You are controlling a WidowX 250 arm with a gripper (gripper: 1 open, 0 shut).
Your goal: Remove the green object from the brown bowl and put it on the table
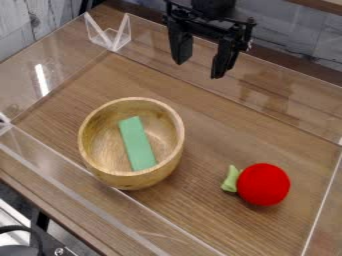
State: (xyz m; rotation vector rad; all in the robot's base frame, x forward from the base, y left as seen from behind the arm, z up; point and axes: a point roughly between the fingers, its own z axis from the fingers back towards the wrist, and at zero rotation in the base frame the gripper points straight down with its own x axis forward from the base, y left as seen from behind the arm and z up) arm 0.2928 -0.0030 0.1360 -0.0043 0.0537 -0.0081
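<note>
A flat green object (pixel 136 143), oblong in shape, is seen lying inside the brown bowl (pixel 94 158), resting on the bowl's floor with its long axis running from the far rim toward the near rim, slightly slanted. It is not touched by anything but the bowl. The bowl, made of light wood, is set on the worktop (pixel 241 115) toward the left half of the view. To the right of the bowl and clearly apart from it, a red ball-like item (pixel 265 184) is placed on the worktop, with a small green piece (pixel 231 178) lying against its left side. The worktop is a brown wood-grain surface and is enclosed by low clear plastic walls (pixel 40 70) along its edges. At the far side, above the worktop and well apart from the bowl, the black gripper (pixel 205 50) is held pointing downward. Its fingers (pixel 222 58) are spread wide, with clear space visible between them, and nothing is held in them. No contact is made between the gripper and the bowl or the green object.
</note>
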